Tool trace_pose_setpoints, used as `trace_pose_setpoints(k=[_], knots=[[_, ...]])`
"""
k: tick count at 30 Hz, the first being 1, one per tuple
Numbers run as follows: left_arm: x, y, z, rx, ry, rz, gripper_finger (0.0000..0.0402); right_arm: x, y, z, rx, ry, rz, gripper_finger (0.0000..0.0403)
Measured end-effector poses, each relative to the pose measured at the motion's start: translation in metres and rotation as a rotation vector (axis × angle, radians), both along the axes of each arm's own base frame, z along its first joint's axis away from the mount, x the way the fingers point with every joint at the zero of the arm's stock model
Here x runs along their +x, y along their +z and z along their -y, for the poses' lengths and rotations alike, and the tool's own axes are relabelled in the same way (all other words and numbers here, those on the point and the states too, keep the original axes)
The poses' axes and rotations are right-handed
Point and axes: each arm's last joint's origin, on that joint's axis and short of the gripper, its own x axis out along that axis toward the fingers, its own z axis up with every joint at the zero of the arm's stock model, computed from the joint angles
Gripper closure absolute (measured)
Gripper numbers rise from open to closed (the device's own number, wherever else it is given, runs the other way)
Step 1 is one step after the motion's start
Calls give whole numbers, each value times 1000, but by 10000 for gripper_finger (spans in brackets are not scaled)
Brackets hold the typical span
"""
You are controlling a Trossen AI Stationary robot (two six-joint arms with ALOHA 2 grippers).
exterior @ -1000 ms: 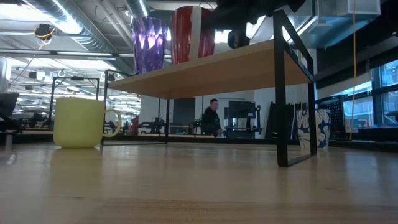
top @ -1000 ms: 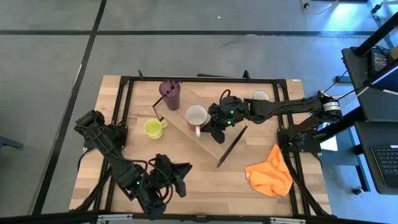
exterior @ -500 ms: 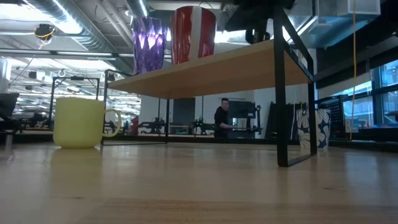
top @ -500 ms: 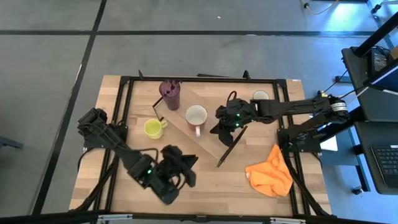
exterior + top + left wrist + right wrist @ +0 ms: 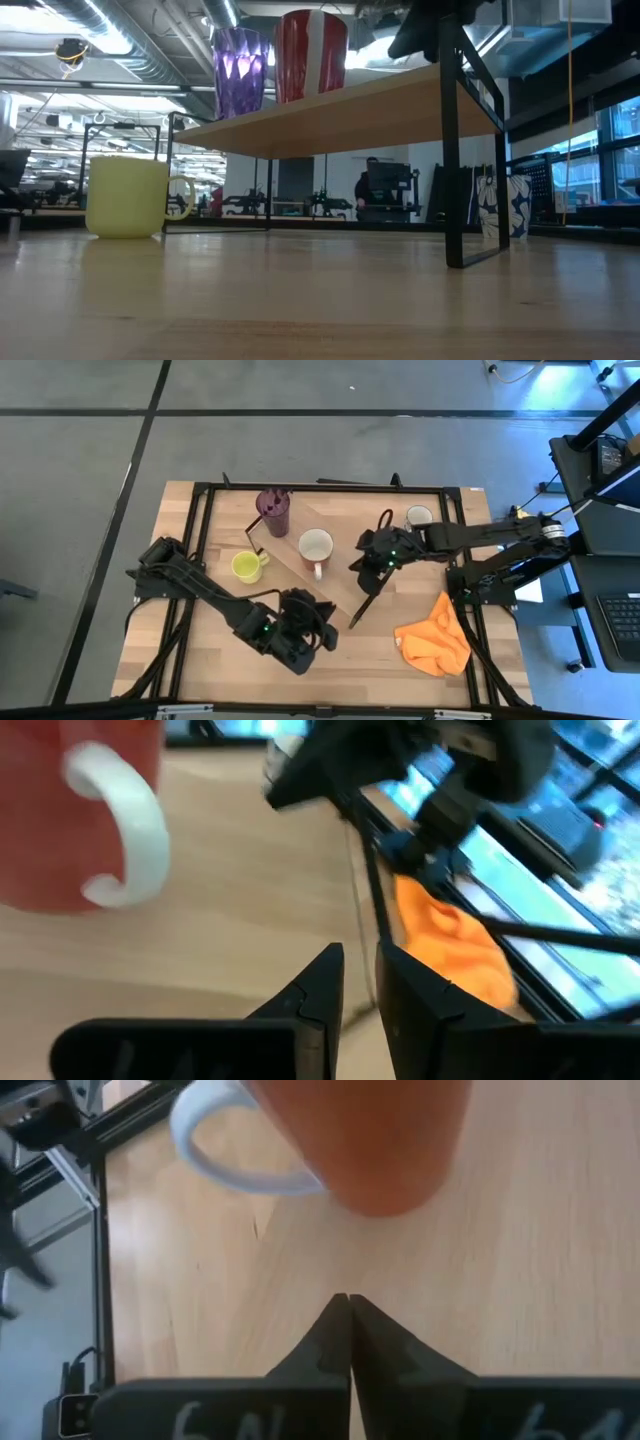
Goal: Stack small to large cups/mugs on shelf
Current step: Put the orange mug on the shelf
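Cups: tall dark purple tumbler [image 5: 272, 512] and red-brown mug with white inside [image 5: 316, 547] stand on long light-wood shelf [image 5: 335, 586]; yellow-green mug [image 5: 246, 567] on wooden worktop [image 5: 380, 650] beside shelf, white-grey mug [image 5: 419, 516] on worktop near far right corner. Right end effector [image 5: 372, 562] over shelf, near red-brown mug, fingers together, holding nothing. Left end effector [image 5: 312, 632] above worktop on near side of shelf, fingers slightly apart, empty. Crumpled orange cloth [image 5: 433, 639] on worktop at right.

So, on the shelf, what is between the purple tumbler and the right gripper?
The red mug with white inside stands between the purple tumbler and the right gripper on the shelf, seen in the high view.
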Motion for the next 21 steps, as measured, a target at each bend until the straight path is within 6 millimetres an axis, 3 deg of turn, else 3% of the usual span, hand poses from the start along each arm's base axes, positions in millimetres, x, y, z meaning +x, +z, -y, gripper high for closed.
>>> trace_pose_setpoints(k=[9,21], knots=[[13,-10,-17,43,66,-25,344,-10,8,-14,-17,-1,19,399],[5,-15,-18,66,93,-76,344,-12,8,-18,-24,-3,17,399]])
